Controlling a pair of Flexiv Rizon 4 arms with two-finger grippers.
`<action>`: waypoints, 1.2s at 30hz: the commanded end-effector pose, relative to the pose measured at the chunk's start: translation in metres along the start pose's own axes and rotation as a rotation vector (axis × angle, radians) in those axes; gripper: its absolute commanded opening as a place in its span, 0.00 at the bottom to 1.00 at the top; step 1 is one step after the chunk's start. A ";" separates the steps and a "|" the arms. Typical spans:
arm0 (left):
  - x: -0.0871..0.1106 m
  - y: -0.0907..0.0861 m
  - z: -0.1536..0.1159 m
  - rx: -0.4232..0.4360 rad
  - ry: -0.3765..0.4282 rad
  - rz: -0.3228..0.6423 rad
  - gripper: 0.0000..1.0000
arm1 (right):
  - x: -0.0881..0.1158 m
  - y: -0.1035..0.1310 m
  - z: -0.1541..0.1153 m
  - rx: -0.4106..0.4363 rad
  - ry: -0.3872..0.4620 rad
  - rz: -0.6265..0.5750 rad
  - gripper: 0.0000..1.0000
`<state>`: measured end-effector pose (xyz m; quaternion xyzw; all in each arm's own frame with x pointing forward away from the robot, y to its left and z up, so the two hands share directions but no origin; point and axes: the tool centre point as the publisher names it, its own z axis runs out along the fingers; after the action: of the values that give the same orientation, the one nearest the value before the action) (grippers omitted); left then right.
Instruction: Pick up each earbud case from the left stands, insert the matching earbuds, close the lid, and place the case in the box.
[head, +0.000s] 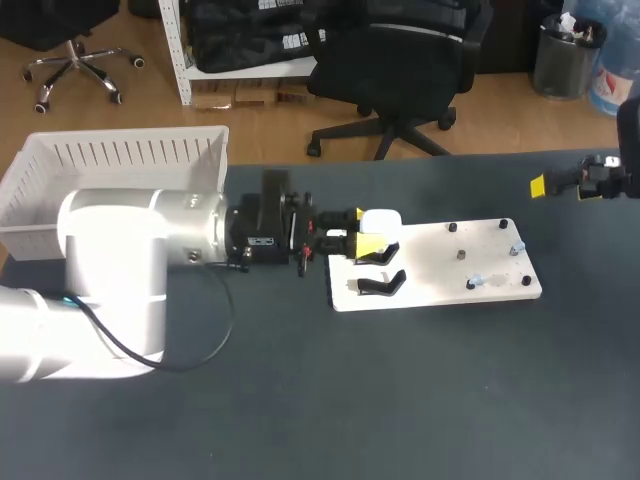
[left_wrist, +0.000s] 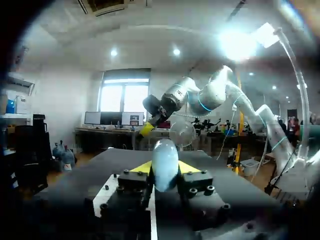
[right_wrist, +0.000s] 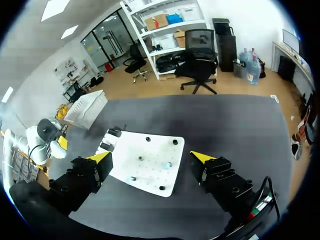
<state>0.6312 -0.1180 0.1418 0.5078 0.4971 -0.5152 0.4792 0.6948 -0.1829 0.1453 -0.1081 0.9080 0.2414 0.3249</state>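
Left claw (left_wrist: 165, 167) is pinching the white earbud case (left_wrist: 165, 157) for pickup; right claw (right_wrist: 151, 157) is hanging spread; next probably needs its earbuds.

Quick tally, here we go. One tabletop (head: 300, 400). One white basket (head: 120, 160) on it, that's the only one. One white board (head: 440, 265). Black stands, I count two: the near stand (head: 383, 283) and the far stand (head: 386, 252). One earbud case (head: 381, 218), white, just the one in sight. Two arms, the left arm (head: 110, 270) and the right arm (head: 625, 130). Two grippers, the left gripper (head: 363, 230) and the right gripper (right_wrist: 151, 156), each with two yellow tips, four in all. The pegs and pale bits on the board are too small to count.
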 end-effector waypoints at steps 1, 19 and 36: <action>0.004 0.007 0.007 0.020 -0.002 0.016 0.00 | 0.011 0.015 -0.017 -0.011 -0.005 -0.031 1.00; 0.006 0.004 0.015 0.029 -0.024 0.122 0.00 | 0.034 0.105 -0.017 -0.073 0.072 -0.177 1.00; 0.011 0.005 0.015 0.022 -0.046 0.132 0.00 | 0.054 0.162 0.005 -0.118 0.121 -0.218 1.00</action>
<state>0.6359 -0.1318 0.1312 0.5346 0.4461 -0.5005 0.5144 0.6032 -0.0483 0.1663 -0.2425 0.8915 0.2564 0.2841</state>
